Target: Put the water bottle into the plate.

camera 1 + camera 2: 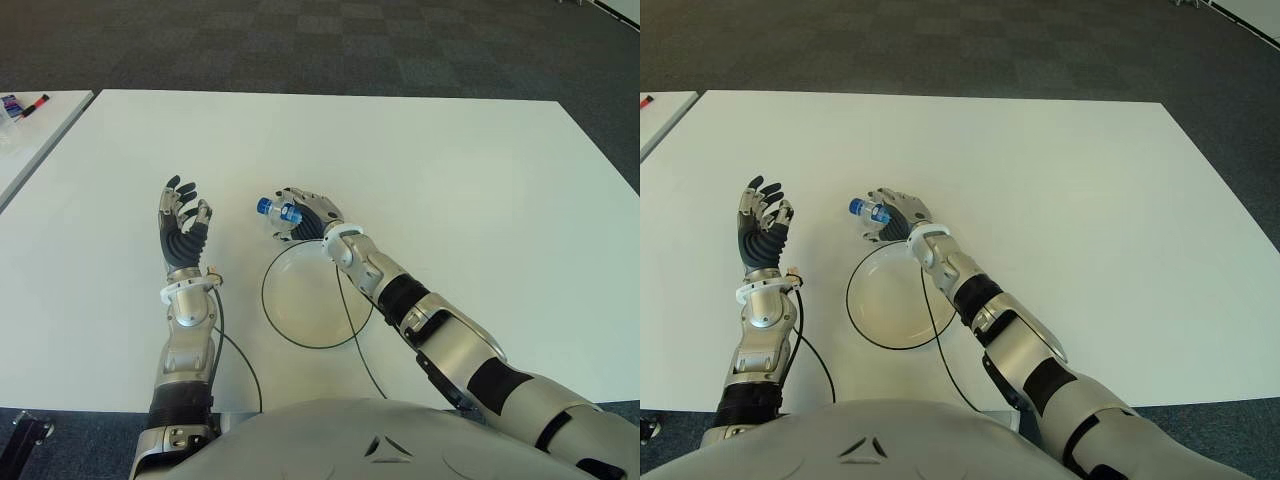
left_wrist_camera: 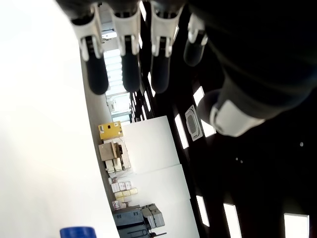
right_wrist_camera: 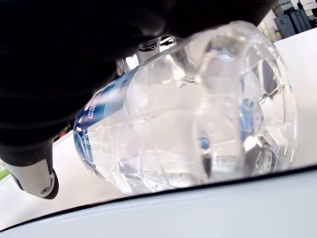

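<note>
A clear water bottle [image 1: 279,212] with a blue cap and blue label lies sideways in my right hand [image 1: 303,214], whose fingers are curled around it. The hand holds it just over the far rim of the white plate [image 1: 310,300] with a dark rim, near the table's front middle. Up close in the right wrist view, the bottle [image 3: 198,124] hangs above the plate's rim [image 3: 148,196]. My left hand [image 1: 180,222] is raised to the left of the plate, fingers spread and holding nothing. The bottle's blue cap [image 2: 78,232] shows in the left wrist view.
The white table [image 1: 450,170] stretches wide to the right and back. A second white table [image 1: 30,130] stands at the far left with markers [image 1: 25,104] on it. A black cable [image 1: 350,330] runs across the plate's right side.
</note>
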`<state>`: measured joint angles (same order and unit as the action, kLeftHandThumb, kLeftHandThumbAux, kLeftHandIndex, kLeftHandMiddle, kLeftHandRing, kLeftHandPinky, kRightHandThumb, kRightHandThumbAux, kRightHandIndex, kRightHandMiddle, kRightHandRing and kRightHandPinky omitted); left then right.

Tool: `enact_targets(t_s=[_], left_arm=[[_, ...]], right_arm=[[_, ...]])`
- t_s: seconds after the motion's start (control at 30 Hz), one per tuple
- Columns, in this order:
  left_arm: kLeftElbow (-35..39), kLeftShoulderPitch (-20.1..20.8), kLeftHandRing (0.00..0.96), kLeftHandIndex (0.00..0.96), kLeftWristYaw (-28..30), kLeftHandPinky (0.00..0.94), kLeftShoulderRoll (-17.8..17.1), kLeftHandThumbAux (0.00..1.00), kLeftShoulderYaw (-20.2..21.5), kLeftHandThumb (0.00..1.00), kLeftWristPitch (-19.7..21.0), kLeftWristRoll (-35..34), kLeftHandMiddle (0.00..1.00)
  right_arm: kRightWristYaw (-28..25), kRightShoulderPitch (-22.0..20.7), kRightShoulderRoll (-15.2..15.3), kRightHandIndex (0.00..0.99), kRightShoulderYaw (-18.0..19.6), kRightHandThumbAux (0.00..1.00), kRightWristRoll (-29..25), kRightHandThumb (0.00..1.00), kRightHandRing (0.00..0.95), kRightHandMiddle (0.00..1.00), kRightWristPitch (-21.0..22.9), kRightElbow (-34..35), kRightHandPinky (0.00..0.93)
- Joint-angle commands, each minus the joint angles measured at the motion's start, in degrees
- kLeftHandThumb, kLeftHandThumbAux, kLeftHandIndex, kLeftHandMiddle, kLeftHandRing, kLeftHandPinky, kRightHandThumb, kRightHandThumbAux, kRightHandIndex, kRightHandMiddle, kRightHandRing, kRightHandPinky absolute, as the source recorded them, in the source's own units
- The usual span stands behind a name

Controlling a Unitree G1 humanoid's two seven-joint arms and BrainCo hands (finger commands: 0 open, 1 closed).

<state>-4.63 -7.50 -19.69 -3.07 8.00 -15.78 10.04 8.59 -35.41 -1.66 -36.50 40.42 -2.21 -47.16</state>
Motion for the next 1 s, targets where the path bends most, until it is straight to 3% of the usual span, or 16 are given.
enact_targets(t_s=[0.03, 0.5, 1.0], left_arm=[[0.34, -0.4, 0.232, 0.128, 0.27, 0.274, 0.47, 0.62, 0.07, 0.558, 0.48, 0.02, 0.229], [1.25, -0.79, 0.227, 0.133, 0.48, 0.27, 0.48, 0.613, 0.13, 0.551, 1.15, 0.13, 0.224], [0.76, -0.9, 0.232, 0.135, 0.91, 0.281, -0.03, 0.614, 0.52, 0.569, 0.45, -0.28, 0.22]], right_arm=[[0.72, 0.07, -0.39, 0.0, 0.18, 0.554, -0.47, 0.444, 0.187, 0.097, -1.57, -2.78, 0.313], [4.4, -0.8, -0.64, 0.002, -0.04, 0.557, 0.13, 0.481, 0.208, 0.133, -4.93, -6.13, 0.309], [4.53, -2.39, -1.14, 0.0, -1.69, 0.554, 2.58, 0.466, 0.263, 0.176, -2.34, -7.97, 0.374]])
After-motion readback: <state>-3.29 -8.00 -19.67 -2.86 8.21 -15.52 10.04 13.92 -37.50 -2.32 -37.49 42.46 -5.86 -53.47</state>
